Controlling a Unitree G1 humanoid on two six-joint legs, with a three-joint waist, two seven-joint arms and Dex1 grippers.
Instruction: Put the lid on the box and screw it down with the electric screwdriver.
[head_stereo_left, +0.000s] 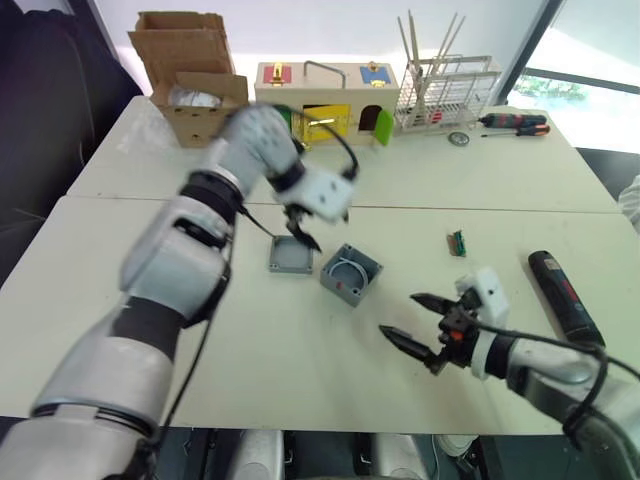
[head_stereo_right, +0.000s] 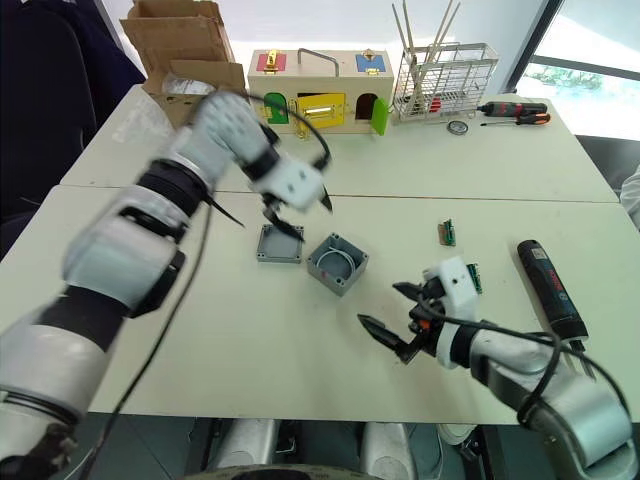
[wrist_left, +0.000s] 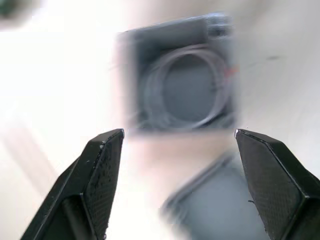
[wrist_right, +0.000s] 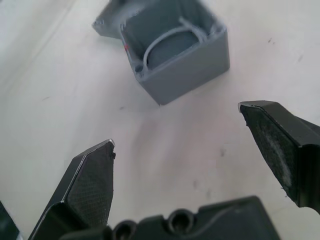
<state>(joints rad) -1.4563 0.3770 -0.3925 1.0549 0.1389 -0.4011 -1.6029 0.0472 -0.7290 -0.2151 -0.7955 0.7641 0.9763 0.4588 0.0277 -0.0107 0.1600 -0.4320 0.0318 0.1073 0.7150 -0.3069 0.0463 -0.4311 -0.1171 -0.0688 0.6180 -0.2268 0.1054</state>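
The shallow grey lid (head_stereo_left: 290, 256) lies flat near the table's middle. Just to its right the open grey box (head_stereo_left: 350, 273) stands with its hollow facing up and a small red mark on its rim (wrist_right: 125, 47). My left gripper (head_stereo_left: 300, 232) hangs open just above the lid's far edge, holding nothing; in the left wrist view both the box (wrist_left: 182, 75) and the lid (wrist_left: 220, 205) appear beyond its fingers. My right gripper (head_stereo_left: 400, 315) is open and empty, low over the table to the right of the box. The black electric screwdriver (head_stereo_left: 563, 297) lies at the right.
A cardboard box (head_stereo_left: 190, 70), a wooden latch box (head_stereo_left: 325, 95) and a wire rack (head_stereo_left: 445, 90) line the far side, with hand screwdrivers (head_stereo_left: 515, 123) beside the rack. A small green circuit board (head_stereo_left: 457, 241) lies between the box and the electric screwdriver.
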